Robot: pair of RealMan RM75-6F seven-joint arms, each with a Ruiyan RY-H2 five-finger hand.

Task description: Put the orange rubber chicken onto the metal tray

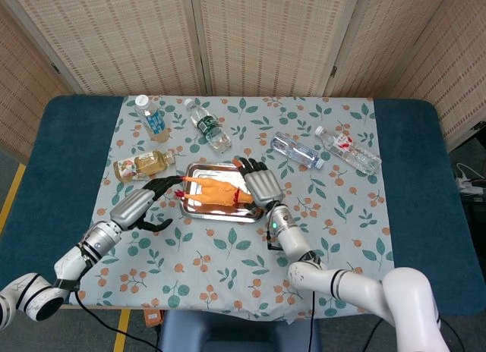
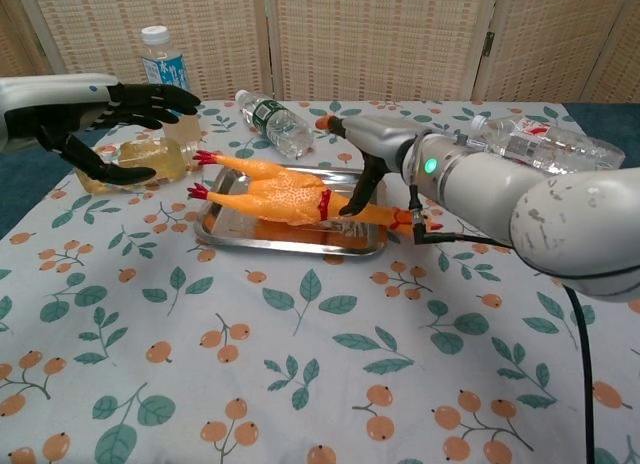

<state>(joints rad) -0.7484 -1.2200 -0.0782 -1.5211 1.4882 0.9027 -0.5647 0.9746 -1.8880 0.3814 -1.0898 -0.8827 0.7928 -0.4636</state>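
The orange rubber chicken [image 1: 213, 191] [image 2: 285, 198] lies on its side in the metal tray [image 1: 200, 210] [image 2: 288, 246]. Its red feet stick out over the tray's left rim and its head reaches the right rim. My right hand [image 1: 258, 183] [image 2: 372, 144] hovers over the chicken's neck end with fingers spread, gripping nothing; one finger points down close to the neck. My left hand [image 1: 149, 198] [image 2: 112, 106] stays open left of the tray, apart from the chicken's feet.
An amber bottle [image 1: 144, 164] [image 2: 148, 160] lies just beyond the left hand. An upright water bottle [image 1: 151, 117] and a green-labelled bottle [image 1: 209, 127] [image 2: 274, 120] sit behind the tray. Two clear bottles [image 1: 297, 151] [image 1: 350, 152] lie at the back right.
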